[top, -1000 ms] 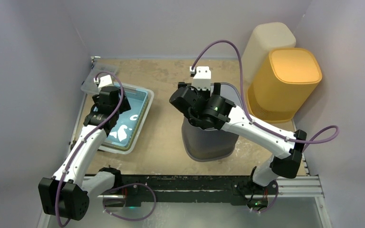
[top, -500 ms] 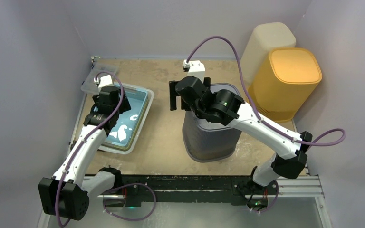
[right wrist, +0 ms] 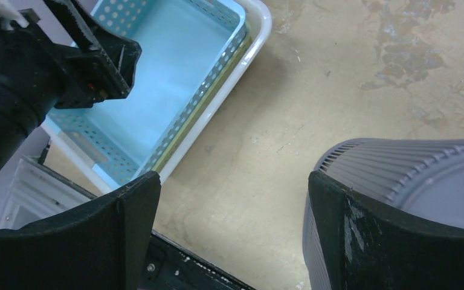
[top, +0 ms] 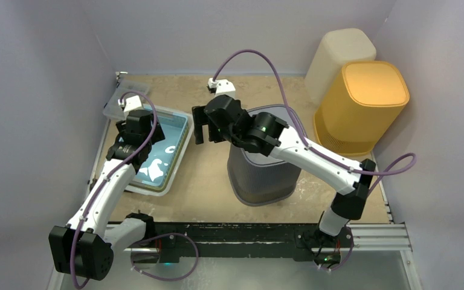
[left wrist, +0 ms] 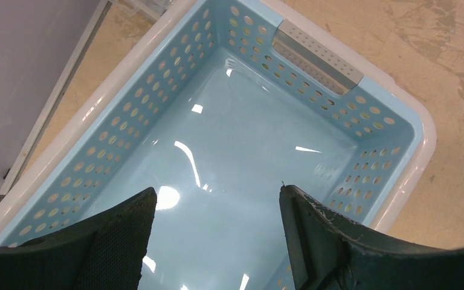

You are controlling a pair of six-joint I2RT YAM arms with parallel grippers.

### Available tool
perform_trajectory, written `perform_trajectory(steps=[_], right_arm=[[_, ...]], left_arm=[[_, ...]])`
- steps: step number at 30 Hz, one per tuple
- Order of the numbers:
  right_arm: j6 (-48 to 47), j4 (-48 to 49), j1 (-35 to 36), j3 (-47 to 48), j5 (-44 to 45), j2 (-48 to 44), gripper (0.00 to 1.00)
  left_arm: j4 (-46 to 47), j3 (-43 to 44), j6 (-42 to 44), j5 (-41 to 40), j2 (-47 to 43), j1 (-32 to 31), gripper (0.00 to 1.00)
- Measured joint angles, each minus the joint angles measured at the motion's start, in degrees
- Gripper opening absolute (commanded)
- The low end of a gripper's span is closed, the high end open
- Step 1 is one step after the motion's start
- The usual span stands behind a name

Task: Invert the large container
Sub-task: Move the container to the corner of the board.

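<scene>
The large grey ribbed container (top: 260, 178) stands mid-table with its wide end down and its closed flat face up; it also shows in the right wrist view (right wrist: 411, 175). My right gripper (top: 204, 127) is open and empty, up in the air just left of the container's top, over bare table (right wrist: 232, 181). Its right finger (right wrist: 362, 241) is close beside the container's wall. My left gripper (top: 148, 142) is open and empty, hovering over the inside of a light blue perforated basket (left wrist: 217, 193).
The light blue basket (top: 181, 151) with a white rim lies at the left (left wrist: 411, 115), also in the right wrist view (right wrist: 254, 24). A yellow bin (top: 362, 109) and a beige bin (top: 338, 54) stand upside down at the back right. A clear lid (top: 118, 96) lies at the back left.
My right gripper has swung left, from over the grey container's top to the air beside its left edge. The container has shifted slightly left. The left arm has not moved.
</scene>
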Motion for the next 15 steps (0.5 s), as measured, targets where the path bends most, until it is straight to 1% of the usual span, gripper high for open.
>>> perform_trajectory(steps=[3, 5, 8, 12, 15], right_arm=[[0.22, -1.05, 0.07, 2.45, 1.36, 2.84, 0.95], [0.52, -1.73, 0.13, 2.97, 2.49, 3.26, 0.98], [2.89, -3.91, 0.26, 3.28, 5.73, 3.34, 0.99], [8.46, -7.39, -0.09, 3.10, 12.39, 3.30, 0.99], [12.83, -9.22, -1.31, 0.48, 14.36, 2.29, 0.99]], left_arm=[[0.00, 0.00, 0.00, 0.00, 0.00, 0.00, 0.73], [0.00, 0.00, 0.00, 0.00, 0.00, 0.00, 0.73], [-0.02, 0.00, 0.00, -0.02, 0.02, 0.00, 0.73], [-0.04, 0.00, 0.02, 0.00, 0.02, 0.00, 0.73], [-0.09, 0.00, 0.02, 0.02, 0.07, 0.00, 0.73]])
